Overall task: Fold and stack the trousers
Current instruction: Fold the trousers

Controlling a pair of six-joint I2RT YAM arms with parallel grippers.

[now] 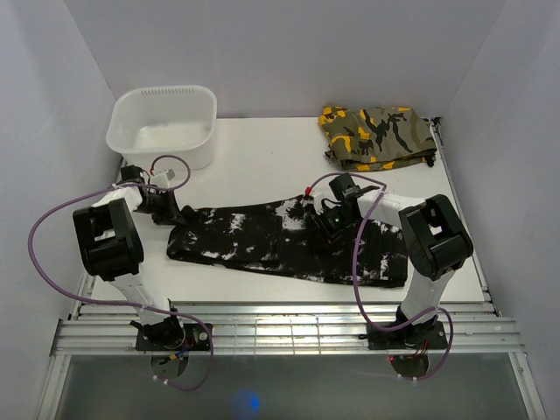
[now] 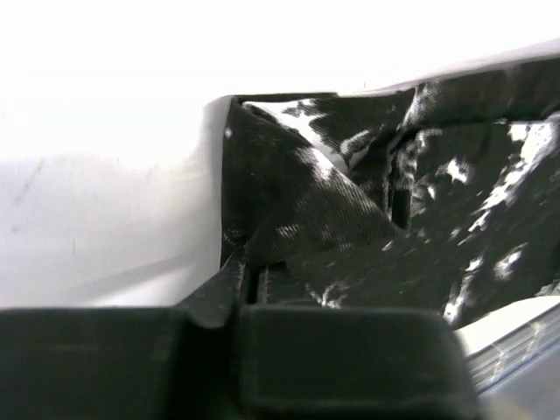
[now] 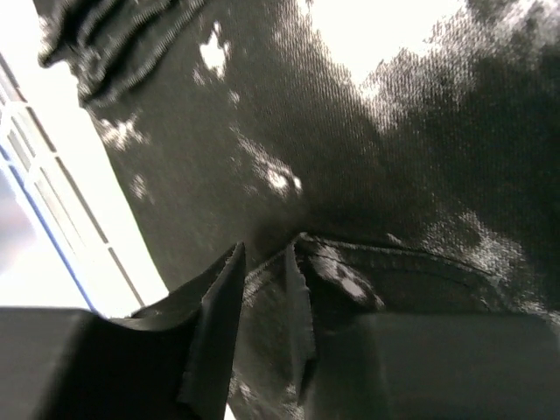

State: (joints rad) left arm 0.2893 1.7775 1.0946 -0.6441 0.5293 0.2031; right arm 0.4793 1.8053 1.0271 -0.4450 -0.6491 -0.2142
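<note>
The trousers (image 1: 254, 241), black with white splotches, lie lengthwise across the middle of the white table (image 1: 262, 171). My left gripper (image 1: 166, 210) sits at their left end. In the left wrist view it (image 2: 245, 284) is shut beside a folded corner of the trousers (image 2: 332, 219), low over the table. My right gripper (image 1: 328, 223) is over the trousers' middle. In the right wrist view it (image 3: 262, 297) has a fold of the fabric (image 3: 306, 131) between partly open fingers.
A white plastic tub (image 1: 140, 149) stands at the back left, just behind my left gripper. An olive camouflage garment (image 1: 376, 136) with orange and black patches lies folded at the back right. A slatted metal rail (image 1: 280, 328) runs along the table's near edge.
</note>
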